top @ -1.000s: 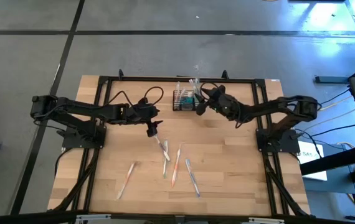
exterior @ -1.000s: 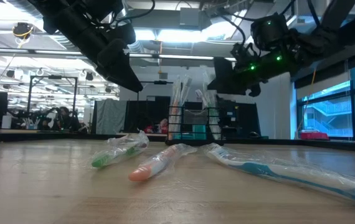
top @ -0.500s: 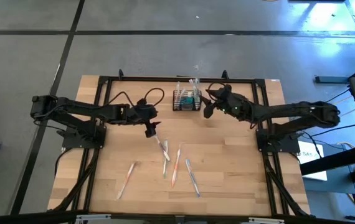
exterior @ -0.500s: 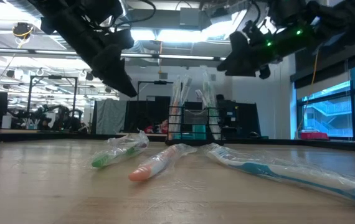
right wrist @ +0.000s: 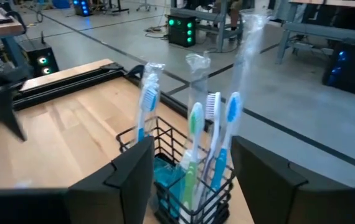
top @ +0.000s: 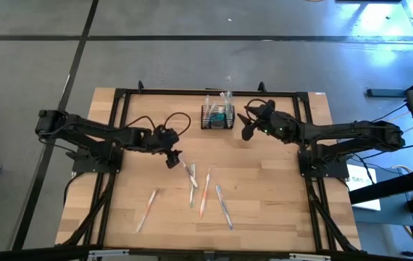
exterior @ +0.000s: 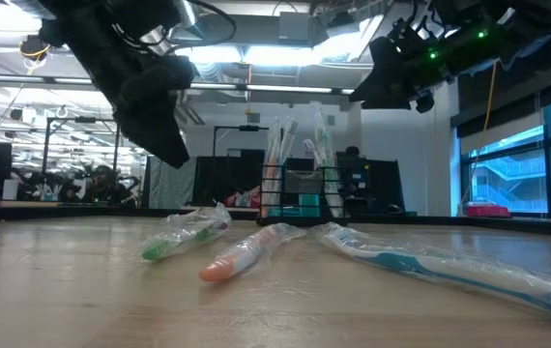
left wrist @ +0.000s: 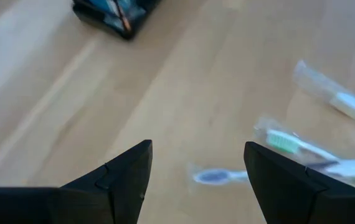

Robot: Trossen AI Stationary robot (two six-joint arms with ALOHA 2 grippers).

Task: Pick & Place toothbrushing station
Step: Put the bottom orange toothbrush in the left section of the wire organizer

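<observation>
The black wire caddy [top: 217, 117] stands upright near the far edge of the wooden surface [top: 264, 196], roughly midway across it, with several wrapped toothbrushes [right wrist: 195, 140] standing in it and teal tubes [right wrist: 167, 176] low in its bottom. The right gripper [top: 248, 127] hangs in the air just beside the caddy on its right, not touching it; its fingers [right wrist: 127, 180] are spread apart with nothing between them, and the right wrist view looks straight at the caddy past them. The left gripper [top: 172, 159] sits lower over the middle of the surface, well apart from the caddy, fingers [left wrist: 127, 174] spread wide and empty, above the far end of a loose wrapped toothbrush [top: 188, 169]. More wrapped toothbrushes lie scattered toward the near side: a pale one [top: 147, 209] off to the left, a green one [top: 192, 188], an orange one [top: 204, 193] and a blue one [top: 224, 206] close together. In the low view the green, orange and blue brush handles lie in front, with the caddy [exterior: 300, 191] behind them.
</observation>
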